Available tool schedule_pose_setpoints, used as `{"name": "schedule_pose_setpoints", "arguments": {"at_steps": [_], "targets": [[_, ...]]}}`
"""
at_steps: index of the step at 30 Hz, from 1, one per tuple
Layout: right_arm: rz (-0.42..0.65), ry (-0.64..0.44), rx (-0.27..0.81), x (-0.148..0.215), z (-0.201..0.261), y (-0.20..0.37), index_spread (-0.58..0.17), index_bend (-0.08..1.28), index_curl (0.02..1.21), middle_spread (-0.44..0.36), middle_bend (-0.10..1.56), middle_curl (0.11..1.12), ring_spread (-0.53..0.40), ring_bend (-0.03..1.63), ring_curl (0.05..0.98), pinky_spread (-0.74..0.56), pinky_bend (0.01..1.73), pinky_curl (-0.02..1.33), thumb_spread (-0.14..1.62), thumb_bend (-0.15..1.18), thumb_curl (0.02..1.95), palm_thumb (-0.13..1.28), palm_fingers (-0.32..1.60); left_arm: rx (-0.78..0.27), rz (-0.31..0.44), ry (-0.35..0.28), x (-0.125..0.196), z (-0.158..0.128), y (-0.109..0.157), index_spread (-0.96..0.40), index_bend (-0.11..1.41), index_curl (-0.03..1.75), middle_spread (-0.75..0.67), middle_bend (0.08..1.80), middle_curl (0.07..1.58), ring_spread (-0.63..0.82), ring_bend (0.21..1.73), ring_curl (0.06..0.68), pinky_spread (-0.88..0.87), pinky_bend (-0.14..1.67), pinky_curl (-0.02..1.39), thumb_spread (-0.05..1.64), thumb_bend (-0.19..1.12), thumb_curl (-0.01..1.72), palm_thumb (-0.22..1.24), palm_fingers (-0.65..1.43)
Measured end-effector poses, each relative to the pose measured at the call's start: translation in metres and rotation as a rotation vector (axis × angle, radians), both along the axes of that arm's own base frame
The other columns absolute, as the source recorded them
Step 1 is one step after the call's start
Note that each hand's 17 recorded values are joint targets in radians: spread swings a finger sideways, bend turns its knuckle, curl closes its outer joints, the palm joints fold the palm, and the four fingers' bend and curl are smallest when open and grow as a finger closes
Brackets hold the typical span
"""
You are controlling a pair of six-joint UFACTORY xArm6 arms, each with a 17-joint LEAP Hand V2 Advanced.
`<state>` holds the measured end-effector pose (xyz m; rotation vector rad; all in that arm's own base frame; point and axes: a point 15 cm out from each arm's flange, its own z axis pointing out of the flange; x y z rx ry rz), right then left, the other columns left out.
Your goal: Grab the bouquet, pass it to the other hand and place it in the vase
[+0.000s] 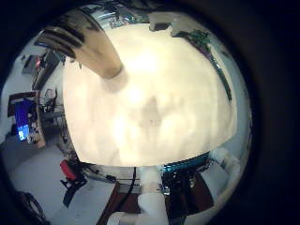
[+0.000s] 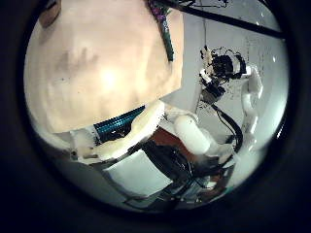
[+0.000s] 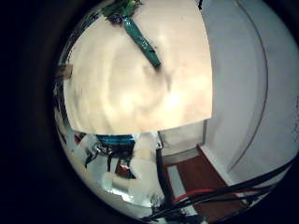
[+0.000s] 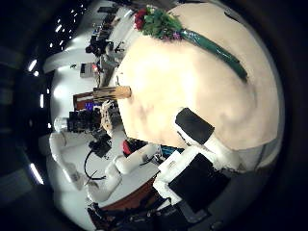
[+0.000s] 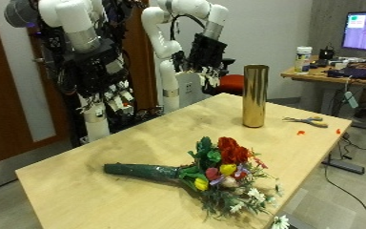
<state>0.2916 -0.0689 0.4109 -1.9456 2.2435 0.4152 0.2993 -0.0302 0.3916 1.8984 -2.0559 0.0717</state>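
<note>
Robot hands (image 5: 117, 98) raised, bouquet (image 5: 195, 175), vase (image 5: 254, 95), scissors (image 5: 308, 120)

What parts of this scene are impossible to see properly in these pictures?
- Inside of the vase: outside view looks from the side, so its wall hides it.
- Bouquet: outside view's bottom edge cuts off its lowest blooms.
- Small objects beside the vase on the table: too small to identify.

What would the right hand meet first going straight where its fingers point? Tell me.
Probably the bare table near its edge: the right hand points its fingers down, away from the bouquet.
</note>
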Motion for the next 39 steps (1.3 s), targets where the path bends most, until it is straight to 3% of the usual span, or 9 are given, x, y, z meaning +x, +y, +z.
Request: {"name": "schedule_pose_setpoints", "arguments": {"at_steps": [12,15,17,25,30,32,36,37,39], "targets": [[0.025,0.008,0.002,0.001,-0.001,0.006,-0.188,0.17,0.31,0.163,0.25,0.36,0.195,0.55,0.193,0.42,0.33,0.27,1.16,-0.02,0.34,0.62,0.32,-0.001,0.013,0.002,-0.001,-0.002,0.003,-0.1,0.26,0.47,0.1,0.19,0.32,0.4,0.4,0.167,0.35,0.18,0.24,1.07,-0.02,0.29,0.34,0.37],[0.024,0.008,0.004,0.002,-0.002,0.005,-0.148,0.14,0.3,0.161,0.26,0.36,0.195,0.55,0.194,0.42,0.33,0.28,1.16,-0.02,0.34,0.62,0.31,0.001,0.014,0.003,-0.001,-0.004,0.004,-0.1,0.27,0.48,0.07,0.18,0.32,0.38,0.38,0.165,0.35,0.19,0.23,1.07,-0.02,0.29,0.34,0.36],[0.023,0.005,0.003,0.003,-0.002,0.005,-0.172,0.17,0.3,0.162,0.27,0.36,0.195,0.55,0.192,0.42,0.33,0.27,1.16,-0.02,0.34,0.62,0.32,0.0,0.011,0.002,-0.002,-0.004,0.006,-0.1,0.28,0.48,0.13,0.17,0.31,0.39,0.37,0.164,0.35,0.2,0.24,1.07,-0.02,0.29,0.34,0.34],[-0.011,0.024,0.007,0.01,-0.009,-0.001,-0.169,0.16,0.31,0.161,0.25,0.35,0.195,0.54,0.19,0.42,0.32,0.27,1.16,-0.02,0.34,0.62,0.33,-0.009,-0.045,-0.05,-0.004,0.012,0.005,-0.1,0.27,0.48,0.14,0.18,0.3,0.42,0.39,0.165,0.35,0.19,0.24,1.07,-0.02,0.29,0.34,0.36],[-0.04,0.037,0.001,0.033,-0.023,-0.005,-0.124,0.17,0.33,0.143,0.25,0.35,0.18,0.54,0.186,0.41,0.29,0.26,1.16,-0.02,0.34,0.63,0.35,-0.023,-0.052,-0.054,-0.003,0.011,0.009,-0.1,0.28,0.48,0.16,0.19,0.31,0.43,0.38,0.164,0.35,0.19,0.24,1.07,-0.02,0.29,0.34,0.36],[-0.036,0.06,0.007,0.045,-0.033,-0.004,-0.192,0.15,0.32,0.107,0.23,0.35,0.172,0.55,0.189,0.41,0.31,0.27,1.16,-0.02,0.35,0.63,0.33,-0.031,-0.053,-0.051,-0.004,0.01,0.009,-0.1,0.28,0.48,0.11,0.18,0.31,0.39,0.39,0.166,0.34,0.19,0.24,1.07,-0.02,0.29,0.34,0.37],[-0.053,0.086,0.006,0.072,-0.057,-0.007,-0.219,0.12,0.27,0.097,0.27,0.36,0.164,0.6,0.205,0.4,0.37,0.29,1.16,-0.01,0.35,0.64,0.26,-0.038,-0.055,-0.039,-0.005,0.003,0.01,-0.11,0.29,0.48,0.11,0.17,0.3,0.38,0.39,0.166,0.35,0.2,0.25,1.07,-0.02,0.29,0.34,0.35],[-0.059,0.082,0.002,0.079,-0.063,-0.008,-0.166,0.19,0.28,0.134,0.28,0.37,0.161,0.59,0.199,0.4,0.36,0.28,1.15,-0.02,0.35,0.64,0.29,-0.039,-0.051,-0.036,-0.005,0.002,0.011,-0.11,0.28,0.48,0.12,0.18,0.3,0.39,0.39,0.165,0.35,0.19,0.25,1.07,-0.02,0.29,0.34,0.36],[-0.07,0.055,-0.01,0.089,-0.069,-0.011,-0.175,0.2,0.29,0.16,0.28,0.36,0.167,0.57,0.192,0.39,0.34,0.27,1.15,-0.03,0.35,0.62,0.31,-0.043,-0.045,-0.025,-0.006,-0.003,0.012,-0.1,0.29,0.48,0.15,0.18,0.3,0.39,0.38,0.165,0.35,0.19,0.25,1.07,-0.02,0.29,0.34,0.35]]}}
